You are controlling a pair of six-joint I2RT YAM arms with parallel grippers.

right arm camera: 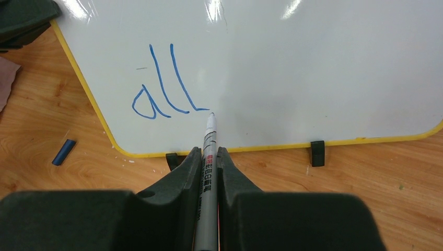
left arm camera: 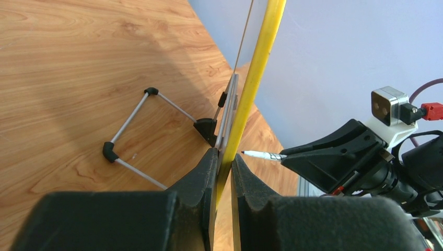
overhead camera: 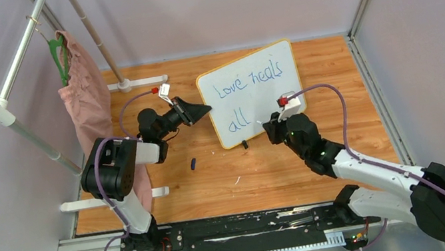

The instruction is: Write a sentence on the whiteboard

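Counter: wood-grain top, carrying everything listed below.

Rack: white and metal tubing at the far left, with a pink garment hanging from it.

Whiteboard: glossy white panel with a yellow rim, propped upright near the middle of the counter and facing the arms. It stands on small black feet, with a wire stand behind it.

Left claw: clenched on the whiteboard's left edge, one finger in front of the yellow rim and one behind it.

Right claw: clamped on a marker, in front of the board's lower edge.

Sentence: blue handwriting, "Love heals" above and "all" below at the lower left.

Marker, detail: white barrel pointing up at the board face, its tip at the tail of the last "l" in "all".

Cap: small, blue, lying on the counter just off the board's lower left corner, apart from both claws.
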